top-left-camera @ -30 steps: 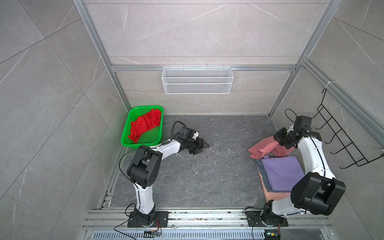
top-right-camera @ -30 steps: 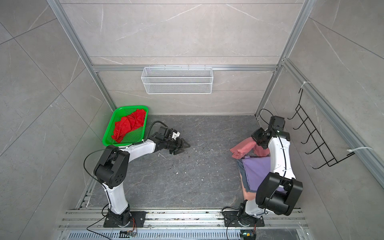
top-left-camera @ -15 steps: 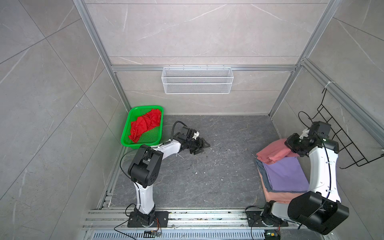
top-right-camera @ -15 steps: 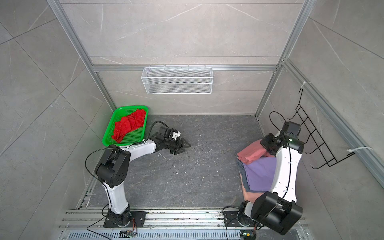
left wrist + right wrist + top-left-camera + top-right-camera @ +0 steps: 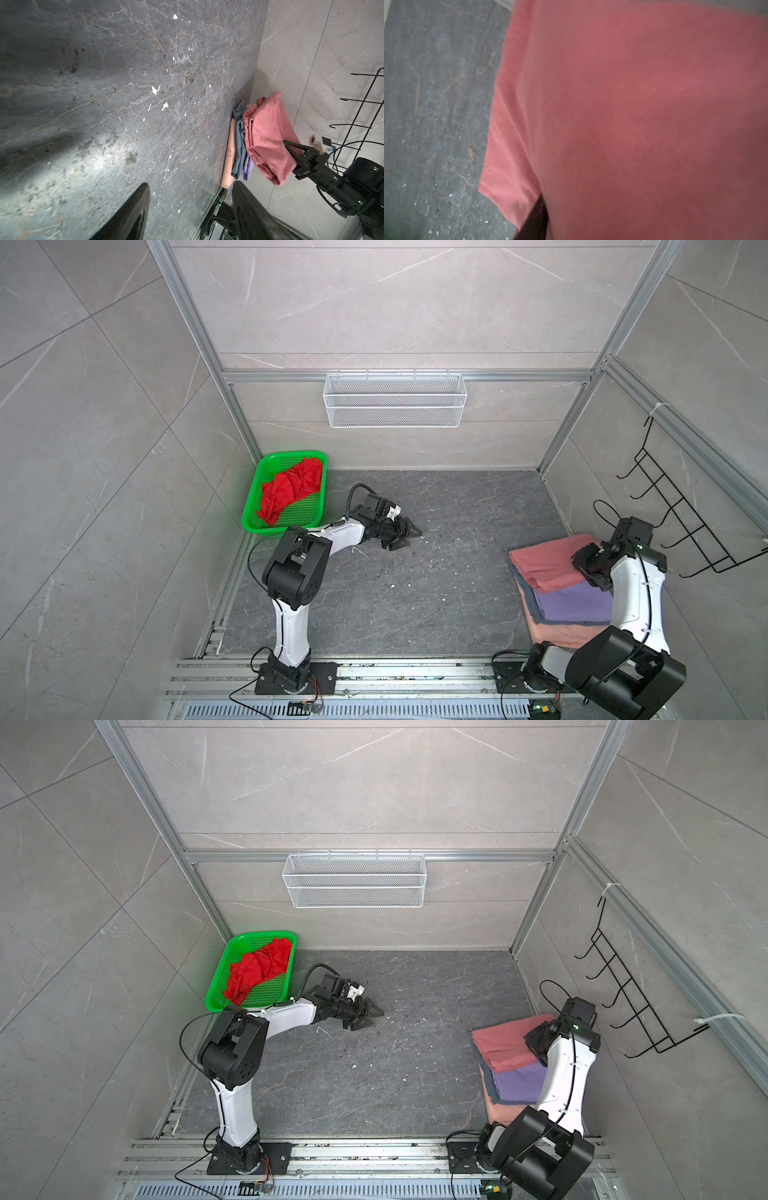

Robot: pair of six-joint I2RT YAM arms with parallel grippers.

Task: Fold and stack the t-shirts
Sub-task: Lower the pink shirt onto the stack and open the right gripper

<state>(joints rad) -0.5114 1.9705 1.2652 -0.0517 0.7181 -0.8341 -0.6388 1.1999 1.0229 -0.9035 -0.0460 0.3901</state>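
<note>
Since the earlier frames the right tool (image 5: 579, 562) has swung toward the bottom edge, bringing the folded salmon-pink t-shirt (image 5: 544, 562) onto the lavender t-shirt (image 5: 573, 601) at lower right in both top views. Beneath lie the grey-blue t-shirt (image 5: 525, 593) and the peach t-shirt (image 5: 557, 635). The right tool touches the salmon-pink fabric; grip cannot be determined. The left tool (image 5: 411, 538) is unmoved at centre, jaws apart and empty, over the table (image 5: 415, 593). The red t-shirt (image 5: 291, 493) lies crumpled in the green basket (image 5: 253, 506), upper left.
</note>
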